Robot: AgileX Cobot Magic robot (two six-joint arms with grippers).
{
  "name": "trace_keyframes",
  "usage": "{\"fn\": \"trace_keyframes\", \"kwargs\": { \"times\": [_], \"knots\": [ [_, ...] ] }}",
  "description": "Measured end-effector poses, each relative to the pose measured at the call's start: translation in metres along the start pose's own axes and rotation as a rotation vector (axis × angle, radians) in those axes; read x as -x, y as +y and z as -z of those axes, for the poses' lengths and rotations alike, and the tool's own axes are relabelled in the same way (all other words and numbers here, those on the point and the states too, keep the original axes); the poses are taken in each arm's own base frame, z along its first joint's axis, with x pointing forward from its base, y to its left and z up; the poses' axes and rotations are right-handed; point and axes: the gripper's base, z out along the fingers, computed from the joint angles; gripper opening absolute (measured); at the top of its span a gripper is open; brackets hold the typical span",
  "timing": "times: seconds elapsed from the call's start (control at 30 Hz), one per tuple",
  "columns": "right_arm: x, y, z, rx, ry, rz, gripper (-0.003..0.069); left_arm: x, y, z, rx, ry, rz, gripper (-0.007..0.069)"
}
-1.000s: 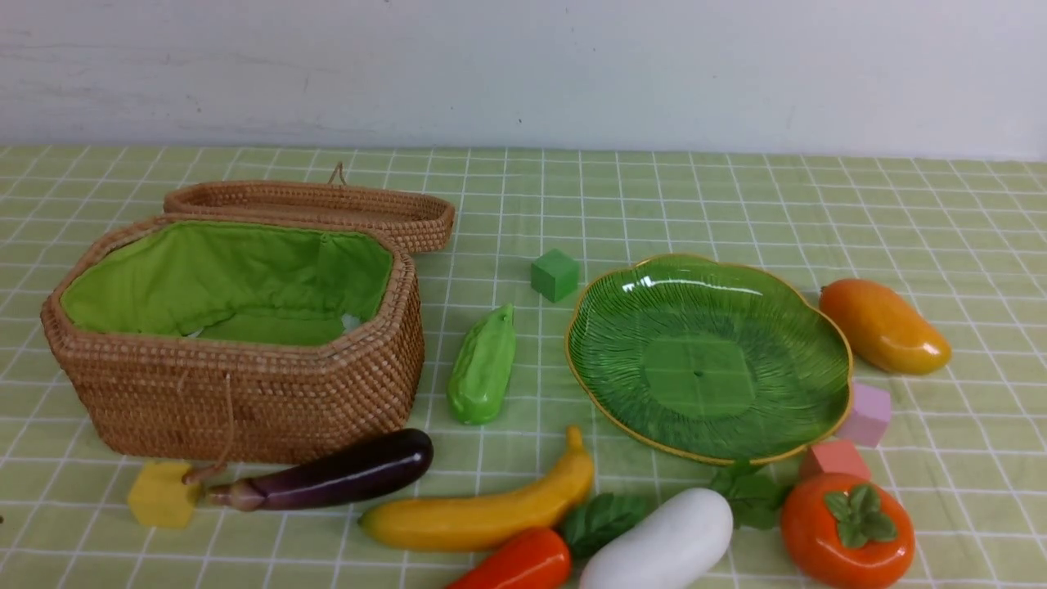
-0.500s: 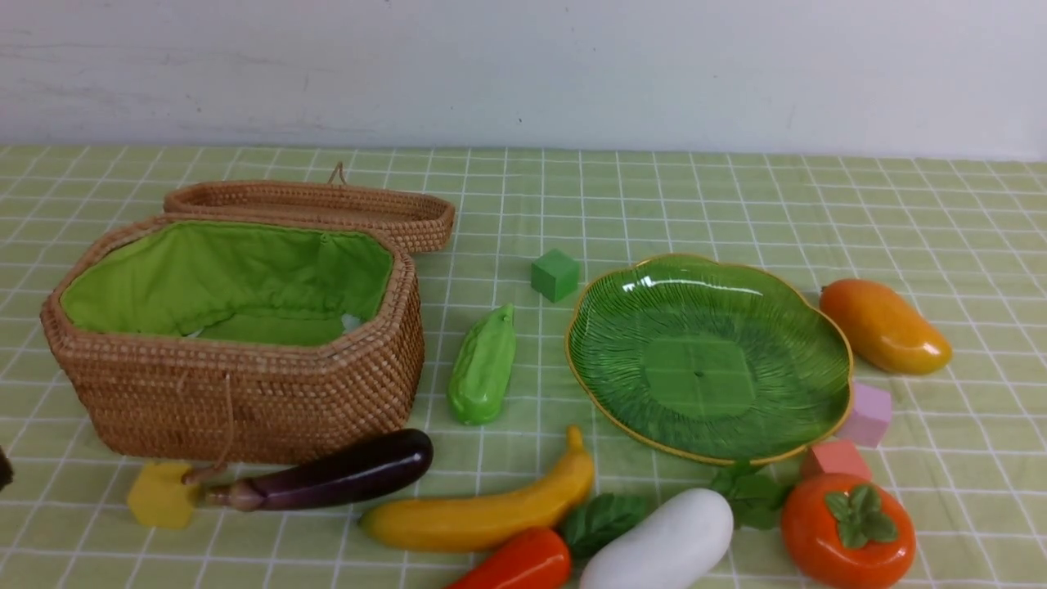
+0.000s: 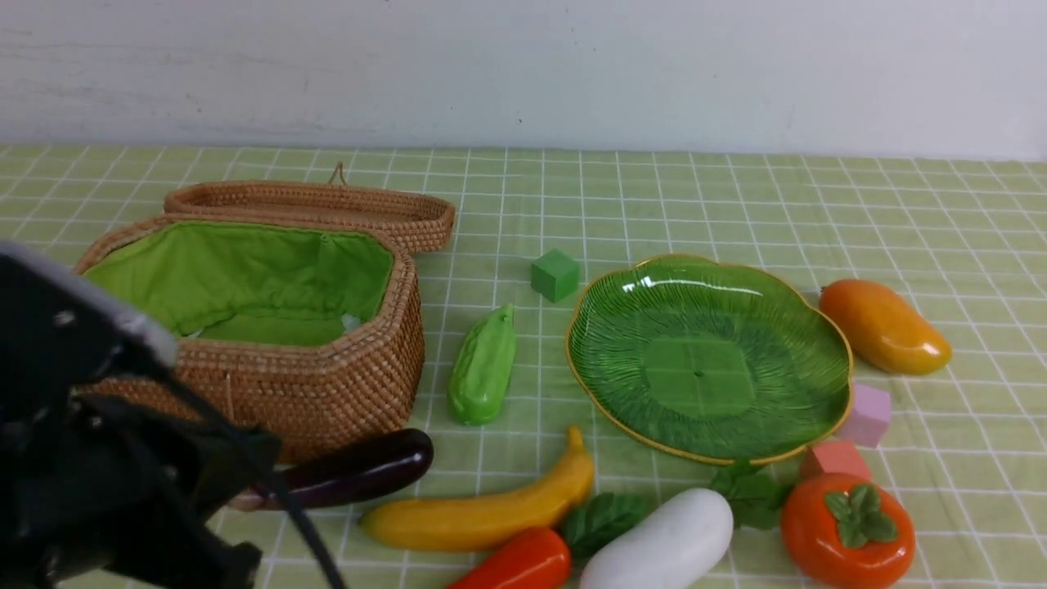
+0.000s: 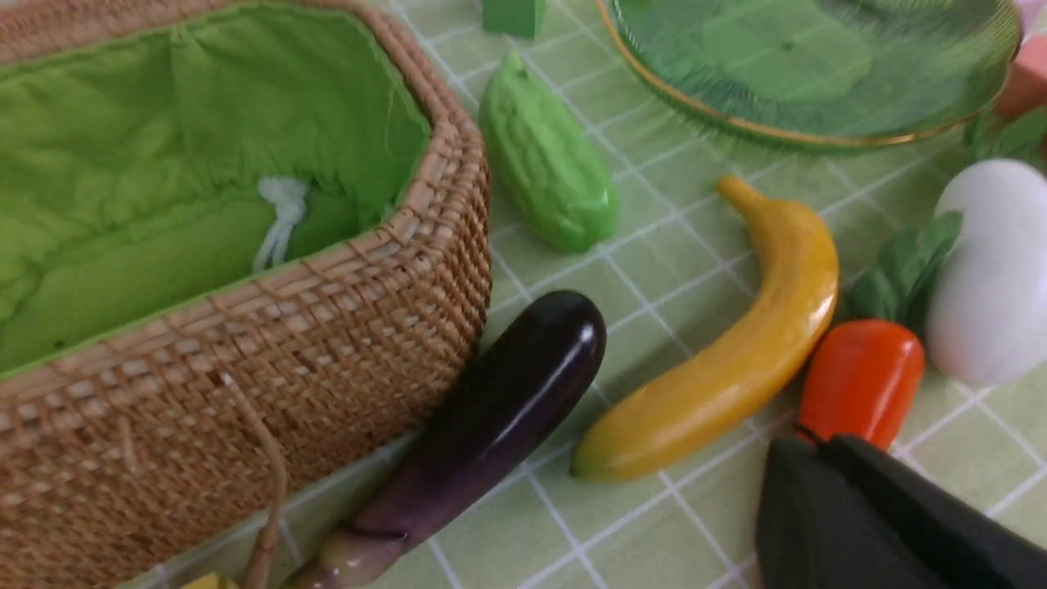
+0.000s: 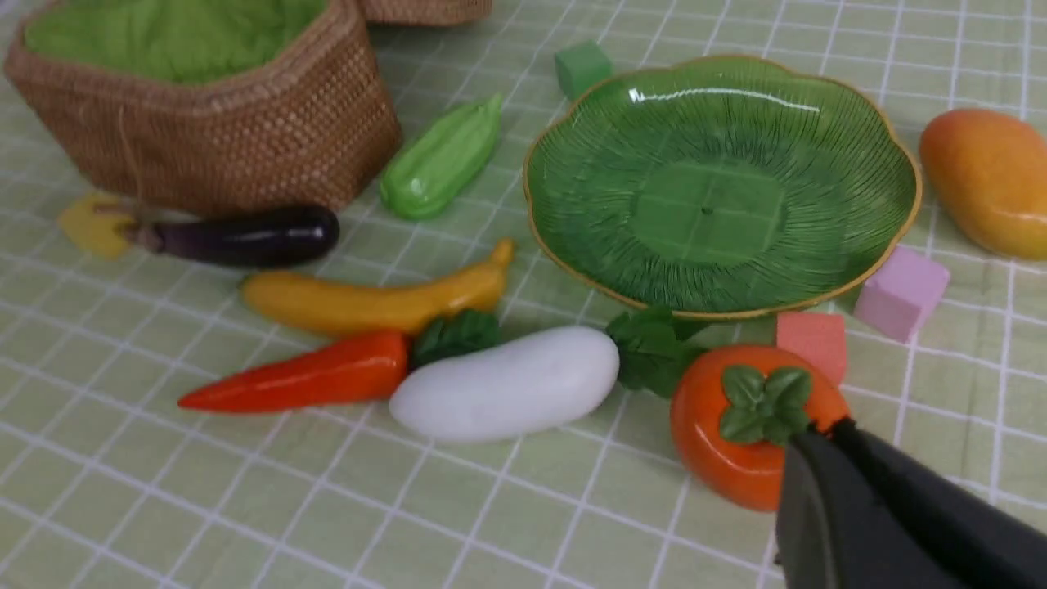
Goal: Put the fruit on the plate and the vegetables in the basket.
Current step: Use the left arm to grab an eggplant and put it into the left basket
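The basket (image 3: 327, 393) stands open at the left of the bench (image 3: 736, 196), its lid (image 3: 311, 204) lying behind it and its green lining showing inside. The plate (image 3: 707, 360) sits to the right, and all the fruit and vegetables lie on the checked cloth around these two. The gourd (image 3: 483, 368) lies between basket and plate, with a green cube (image 3: 554, 274) just behind it. The eggplant (image 3: 368, 470) lies close against the basket's front corner, and the banana (image 3: 491, 515) curves just to its right. Nearer me the red vegetable (image 3: 515, 564) and the radish (image 3: 662, 544) lie side by side, their leaves between them. The persimmon (image 3: 842, 536) stands in front of the plate's right edge, beside a salmon cube (image 3: 834, 458) and a pink cube (image 3: 869, 413). The mango (image 3: 883, 327) lies just right of the plate. A yellow cube (image 5: 94, 225) sits by the eggplant's stem. The left arm (image 3: 98, 458) looms dark in front of the basket. The left hand (image 4: 806, 446) is closed tight on nothing, its tips high in front of the basket. The right hand (image 5: 814, 438) is likewise pressed together and empty, its tips high above the cloth, nearer me than the persimmon. They do not touch the persimmon.
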Motion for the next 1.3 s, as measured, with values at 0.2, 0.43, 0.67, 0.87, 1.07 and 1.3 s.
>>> {"fn": "trace_keyframes", "kwargs": {
  "times": [0.2,0.43,0.67,0.87,1.07,1.3],
  "knots": [
    [0.008,0.003,0.007,0.012,0.013,0.103,-0.0015,0.009,0.009,-0.051,-0.053,0.348,-0.105,0.0013],
    [0.008,0.003,0.006,0.011,0.016,0.125,-0.0010,0.002,0.021,-0.094,-0.023,0.482,-0.214,0.0242],
    [0.008,0.002,0.006,0.002,0.019,0.134,-0.0006,-0.014,0.033,-0.127,0.013,0.558,-0.371,0.0476],
    [0.008,0.002,0.006,0.002,0.019,0.134,-0.0003,-0.025,0.040,-0.148,0.027,0.580,-0.516,0.0498],
    [0.008,0.002,0.006,0.002,0.019,0.134,0.0001,-0.028,0.042,-0.159,0.031,0.562,-0.599,0.0498],
    [0.009,0.002,0.006,0.001,0.014,0.134,0.0003,-0.035,0.044,-0.168,0.019,0.593,-0.620,0.0459]
  ]
}}
